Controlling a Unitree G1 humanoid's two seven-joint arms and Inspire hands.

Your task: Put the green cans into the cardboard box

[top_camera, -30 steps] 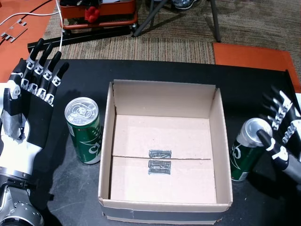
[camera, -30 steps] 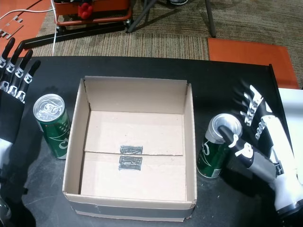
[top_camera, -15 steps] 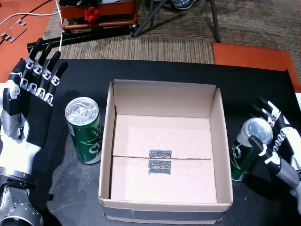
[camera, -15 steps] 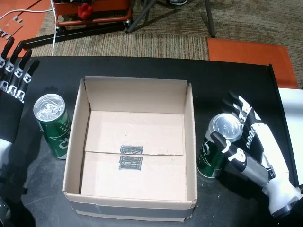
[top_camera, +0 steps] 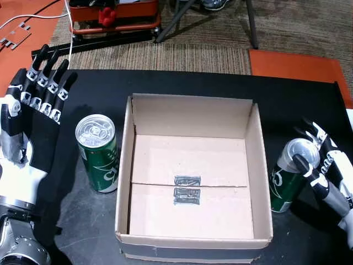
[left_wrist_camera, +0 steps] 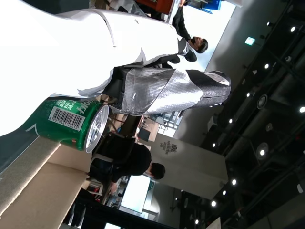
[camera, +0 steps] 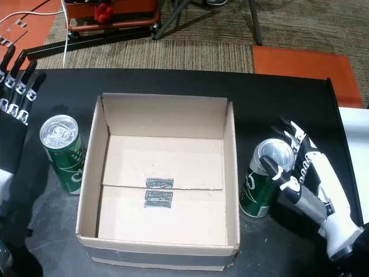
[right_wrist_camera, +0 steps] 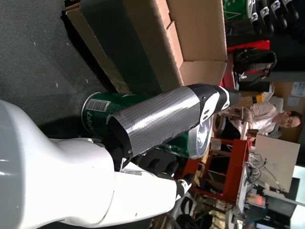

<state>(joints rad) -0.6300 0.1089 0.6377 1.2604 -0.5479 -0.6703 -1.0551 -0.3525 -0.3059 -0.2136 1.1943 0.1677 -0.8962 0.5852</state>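
Note:
An open cardboard box (top_camera: 190, 116) (camera: 164, 115) stands mid-table with nothing in it. One green can (top_camera: 99, 154) (camera: 63, 156) stands upright just left of the box. My left hand (top_camera: 33, 121) (camera: 11, 115) is open beside it, fingers straight, a small gap from the can. A second green can (top_camera: 288, 176) (camera: 259, 187) stands upright just right of the box. My right hand (top_camera: 331, 179) (camera: 314, 184) wraps it, thumb across its front and fingers behind. In the right wrist view the taped thumb (right_wrist_camera: 167, 117) lies on this can (right_wrist_camera: 102, 112). The left wrist view shows the left can (left_wrist_camera: 71, 126).
The black table ends near my right hand (top_camera: 345, 99). Beyond its far edge are a red equipment frame (top_camera: 116, 16), tripod legs (top_camera: 176, 22) and orange floor mats (top_camera: 298, 66). A person (right_wrist_camera: 267, 114) sits in the background of the right wrist view.
My right hand has lowered slightly around the right can. The left hand stayed still. Both cans stay put.

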